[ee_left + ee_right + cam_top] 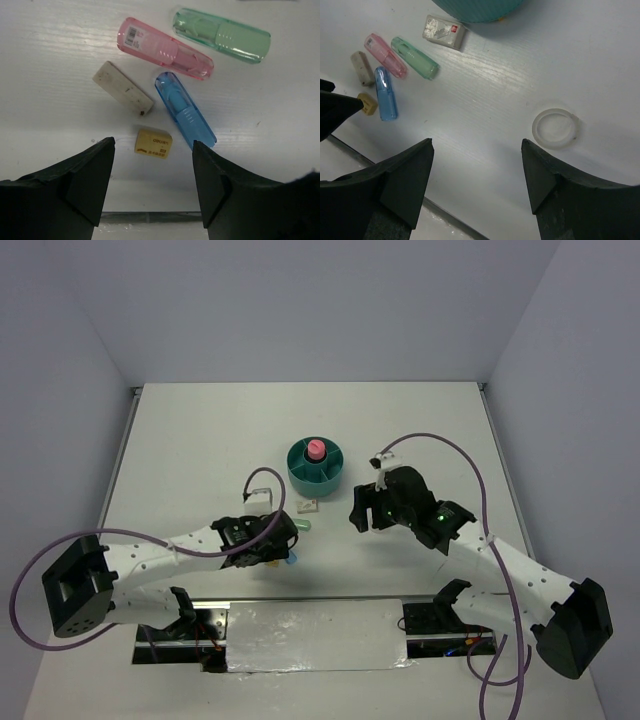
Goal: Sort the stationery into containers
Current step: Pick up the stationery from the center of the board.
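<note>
Two empty grippers are shown with fingers spread: left gripper by a beige eraser at lower centre, right gripper near a tape ring.

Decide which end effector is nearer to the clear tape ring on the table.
Right. The tape ring lies just ahead of the right end effector. The left end effector is over the coloured capsules and erasers, well away from the ring.

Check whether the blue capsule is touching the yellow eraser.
No, the blue capsule lies beside the yellow eraser with a visible gap between them.
</note>
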You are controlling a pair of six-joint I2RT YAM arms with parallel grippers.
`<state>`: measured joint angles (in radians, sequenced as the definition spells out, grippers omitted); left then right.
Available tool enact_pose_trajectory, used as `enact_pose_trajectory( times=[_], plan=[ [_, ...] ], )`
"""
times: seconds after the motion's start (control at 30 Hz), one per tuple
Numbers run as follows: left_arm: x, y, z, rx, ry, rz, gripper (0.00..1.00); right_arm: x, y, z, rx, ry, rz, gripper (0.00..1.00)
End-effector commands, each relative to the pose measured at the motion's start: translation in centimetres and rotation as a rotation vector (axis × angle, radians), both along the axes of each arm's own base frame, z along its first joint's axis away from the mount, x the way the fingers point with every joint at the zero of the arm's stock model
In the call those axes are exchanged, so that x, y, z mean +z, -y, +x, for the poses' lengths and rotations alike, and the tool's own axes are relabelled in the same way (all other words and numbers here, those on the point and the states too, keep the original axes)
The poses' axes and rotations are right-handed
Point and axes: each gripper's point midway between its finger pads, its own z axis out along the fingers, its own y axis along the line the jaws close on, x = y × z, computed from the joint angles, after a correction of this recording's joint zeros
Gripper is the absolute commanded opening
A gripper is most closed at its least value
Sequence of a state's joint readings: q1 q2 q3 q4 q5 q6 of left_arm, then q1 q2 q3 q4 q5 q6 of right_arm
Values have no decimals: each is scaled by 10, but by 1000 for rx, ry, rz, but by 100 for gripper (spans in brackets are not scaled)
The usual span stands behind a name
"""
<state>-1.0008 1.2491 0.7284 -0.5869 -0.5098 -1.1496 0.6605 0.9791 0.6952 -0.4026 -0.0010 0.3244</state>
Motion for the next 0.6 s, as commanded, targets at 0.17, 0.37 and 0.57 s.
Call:
enact_pose_trajectory(
  times=[0.17,0.37,0.57],
  plan=[
    [-14,4,-8,-62,-14,12,77,9,-8,-1,32,35,61,77],
    [-21,-1,-12,-101,-24,43,74,8,-10,-3,44,29,67,78],
    [-29,5,-15,-170,-35,36,73,10,-13,-4,56,26,80,78]
  ],
)
